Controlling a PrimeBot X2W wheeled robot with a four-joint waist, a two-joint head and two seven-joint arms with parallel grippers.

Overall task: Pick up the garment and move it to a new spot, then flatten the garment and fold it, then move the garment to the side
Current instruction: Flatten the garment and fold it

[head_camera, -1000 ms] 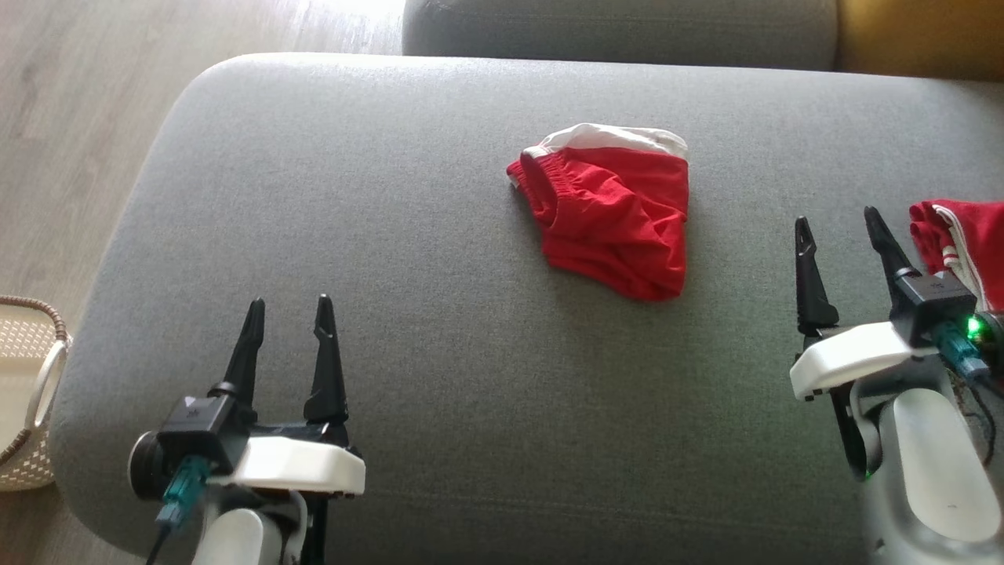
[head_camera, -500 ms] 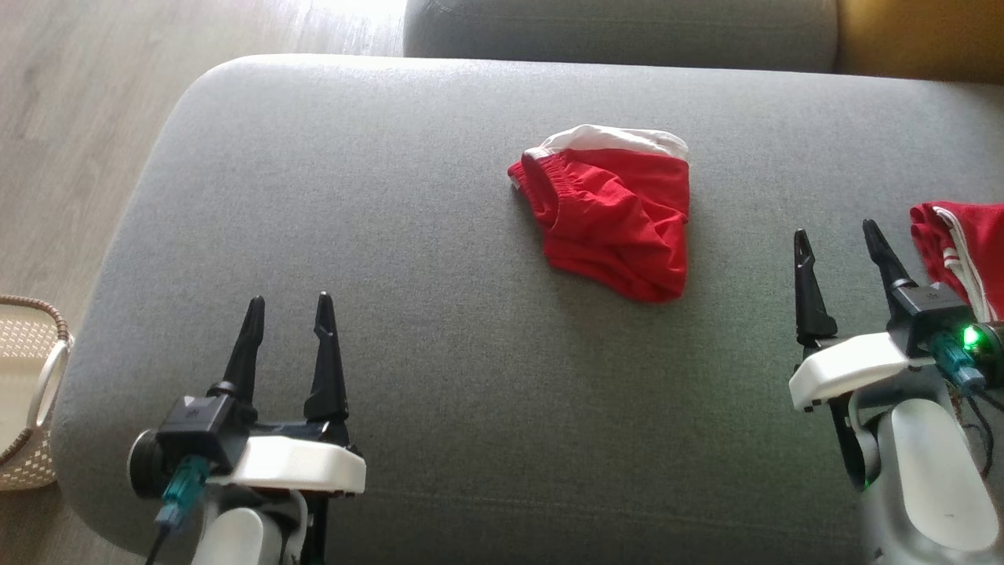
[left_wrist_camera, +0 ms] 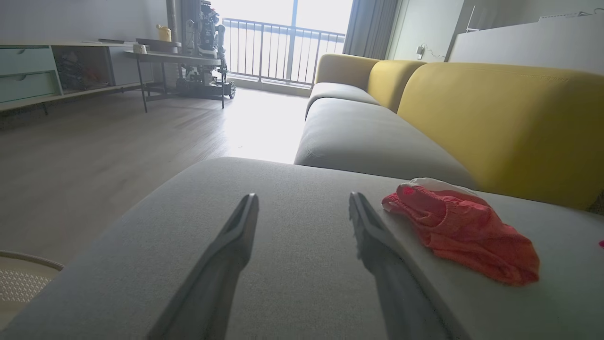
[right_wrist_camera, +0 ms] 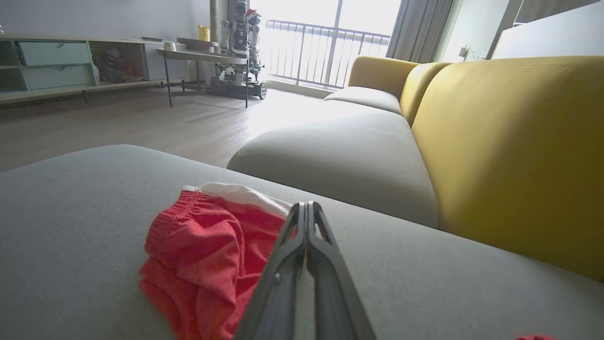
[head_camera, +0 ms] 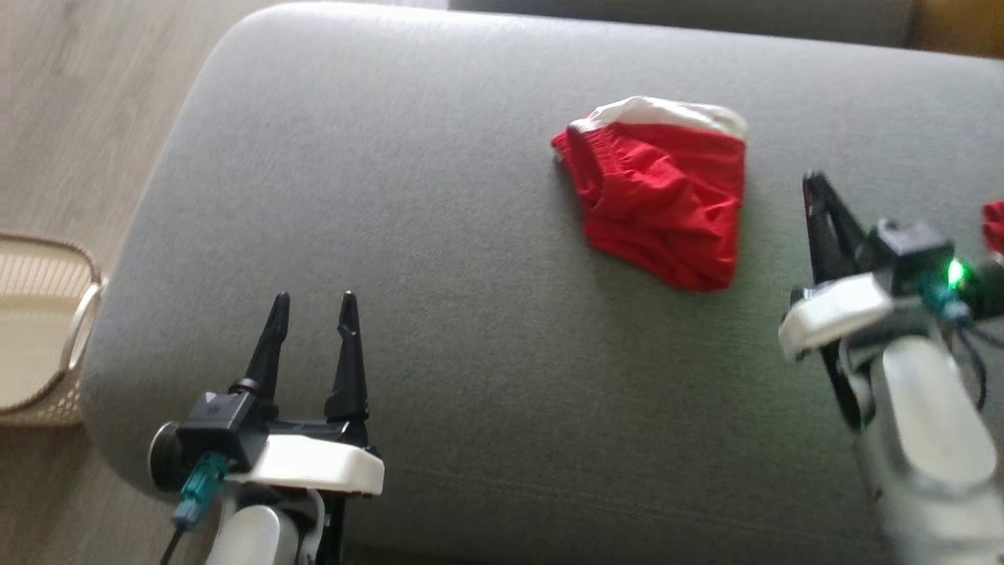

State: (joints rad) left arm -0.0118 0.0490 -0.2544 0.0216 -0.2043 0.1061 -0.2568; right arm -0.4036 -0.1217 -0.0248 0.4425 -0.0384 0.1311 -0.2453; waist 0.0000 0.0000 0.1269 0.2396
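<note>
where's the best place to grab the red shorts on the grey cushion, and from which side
Likely the gathered elastic waistband at the left end of the red shorts: it stands up as a thick ridge off the grey cushion, easy to pinch. Come from the left and above with the open left tool; the right tool is nearer but shut.

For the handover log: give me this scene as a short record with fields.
surface: grey sofa cushion
garment: red with a white edge, crumpled, lying unheld on the cushion
left pincer: open, empty, over the cushion's near left part
right pincer: shut, empty, right of the garment
other: woven basket beside the cushion's left end; red cloth at the right edge
</note>
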